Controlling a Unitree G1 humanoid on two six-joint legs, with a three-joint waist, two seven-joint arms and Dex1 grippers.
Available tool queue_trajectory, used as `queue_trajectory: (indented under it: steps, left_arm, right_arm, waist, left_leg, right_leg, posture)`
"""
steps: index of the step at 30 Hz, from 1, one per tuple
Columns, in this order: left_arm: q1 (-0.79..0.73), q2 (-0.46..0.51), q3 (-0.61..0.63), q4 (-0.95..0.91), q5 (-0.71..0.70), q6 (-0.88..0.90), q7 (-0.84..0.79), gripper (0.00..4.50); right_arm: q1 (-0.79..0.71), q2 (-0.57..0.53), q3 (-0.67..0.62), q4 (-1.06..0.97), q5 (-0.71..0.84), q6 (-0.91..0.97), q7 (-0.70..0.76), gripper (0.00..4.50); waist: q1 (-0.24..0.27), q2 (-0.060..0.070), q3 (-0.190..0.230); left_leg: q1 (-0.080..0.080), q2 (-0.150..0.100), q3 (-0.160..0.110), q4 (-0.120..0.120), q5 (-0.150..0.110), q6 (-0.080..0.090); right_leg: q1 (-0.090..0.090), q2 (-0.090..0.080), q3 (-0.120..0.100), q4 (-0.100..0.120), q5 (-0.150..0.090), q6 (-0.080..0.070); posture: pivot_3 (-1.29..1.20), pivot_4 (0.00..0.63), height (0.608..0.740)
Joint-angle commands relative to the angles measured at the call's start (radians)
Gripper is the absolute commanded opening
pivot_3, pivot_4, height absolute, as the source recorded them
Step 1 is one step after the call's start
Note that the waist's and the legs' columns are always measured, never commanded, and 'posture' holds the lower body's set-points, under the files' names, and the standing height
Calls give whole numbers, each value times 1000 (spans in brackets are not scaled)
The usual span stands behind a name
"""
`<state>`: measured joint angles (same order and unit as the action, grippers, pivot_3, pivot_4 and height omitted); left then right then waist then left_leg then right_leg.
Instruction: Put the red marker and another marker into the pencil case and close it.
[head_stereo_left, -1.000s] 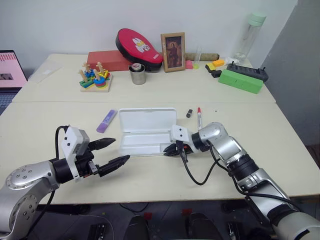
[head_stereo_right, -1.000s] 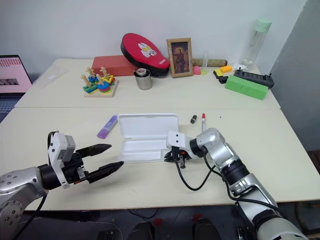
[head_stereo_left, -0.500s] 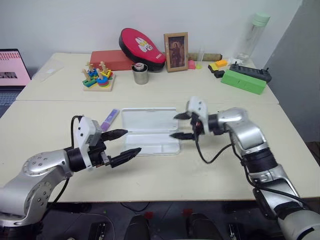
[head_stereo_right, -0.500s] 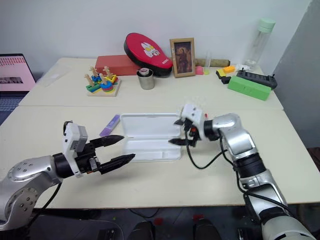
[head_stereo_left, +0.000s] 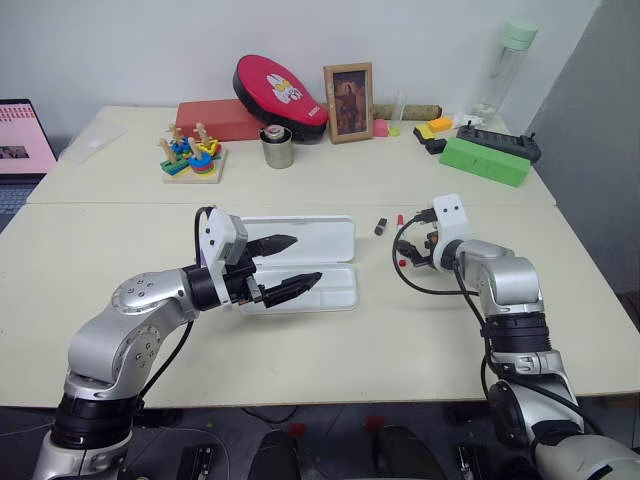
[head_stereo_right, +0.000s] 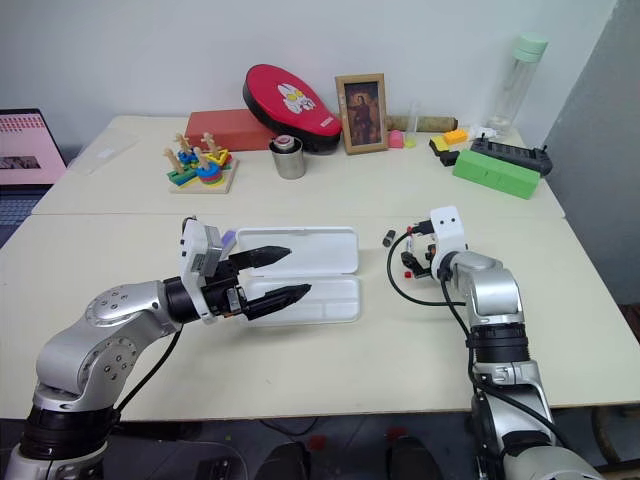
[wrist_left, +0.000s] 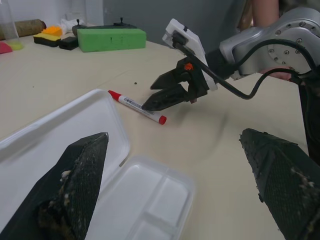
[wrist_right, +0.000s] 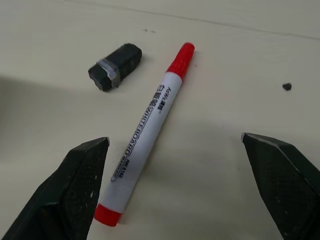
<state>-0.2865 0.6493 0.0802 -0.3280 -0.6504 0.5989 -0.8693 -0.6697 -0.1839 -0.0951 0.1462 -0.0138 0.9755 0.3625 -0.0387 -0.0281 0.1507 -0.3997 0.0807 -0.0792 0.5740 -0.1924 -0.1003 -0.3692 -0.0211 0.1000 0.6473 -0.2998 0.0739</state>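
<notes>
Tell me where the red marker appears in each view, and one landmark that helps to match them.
Left eye view: the red marker lies on the table right of the pencil case, partly behind the right pincer.
Right eye view: at, mostly hidden by that pincer.
Left wrist view: at, beyond the case lid.
Right wrist view: centre, at.
Shared landmark: the small black object beside the marker.

The two head views look forward and down from above the near edge of the table (head_stereo_left: 330, 350), covering its whole top to the back wall; they share almost the same field. The left wrist view looks low across the pencil case (wrist_left: 75, 150) toward the red marker (wrist_left: 137, 106). The right wrist view looks closely down on that marker, shared by both wrist views.
</notes>
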Motion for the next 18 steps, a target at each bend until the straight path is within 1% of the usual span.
queue_trajectory:
  steps: [1,3,5,11,14,15,18]
  left_arm:
    - [-30,-8,-7,4,9,-32,-17,4500]
    - [-32,-11,-7,8,12,-34,-20,4500]
    - [-32,-14,-7,9,15,-39,-22,4500]
    - [-10,-12,1,5,19,-50,-24,4500]
    - [-6,-12,2,5,19,-53,-23,4500]
    - [-6,-13,2,6,19,-55,-22,4500]
    - [-6,-14,1,8,18,-58,-23,4500]
  right_arm:
    - [27,22,6,-25,15,-4,-50,4491]
    - [35,20,19,-16,13,-14,-58,4491]
    - [41,13,35,-9,9,-28,-63,4125]
    - [31,-19,41,21,13,-68,-73,2731]
    - [30,-30,41,30,14,-84,-75,2214]
    - [30,-32,41,32,14,-88,-75,1913]
    - [32,-37,42,34,16,-93,-77,1229]
  waist:
    - [-1,0,0]
    - [-2,0,0]
    - [-3,0,0]
    - [-3,0,0]
    - [-3,0,0]
    - [-2,0,0]
    - [-1,0,0]
  left_leg:
    - [0,0,0,0,0,0]
    - [0,0,0,0,0,0]
    - [0,0,0,0,0,0]
    - [0,0,0,0,0,0]
    - [0,0,0,0,0,0]
    - [0,0,0,0,0,0]
    - [0,0,0,0,0,0]
  right_leg:
    - [0,0,0,0,0,0]
    - [0,0,0,0,0,0]
    - [0,0,0,0,0,0]
    - [1,0,0,0,0,0]
    - [1,0,0,0,0,0]
    - [1,0,0,0,0,0]
    - [1,0,0,0,0,0]
  posture:
    - [0,150,740]
    - [0,150,740]
    - [0,150,740]
    - [0,150,740]
    - [0,150,740]
    - [0,150,740]
    - [0,150,740]
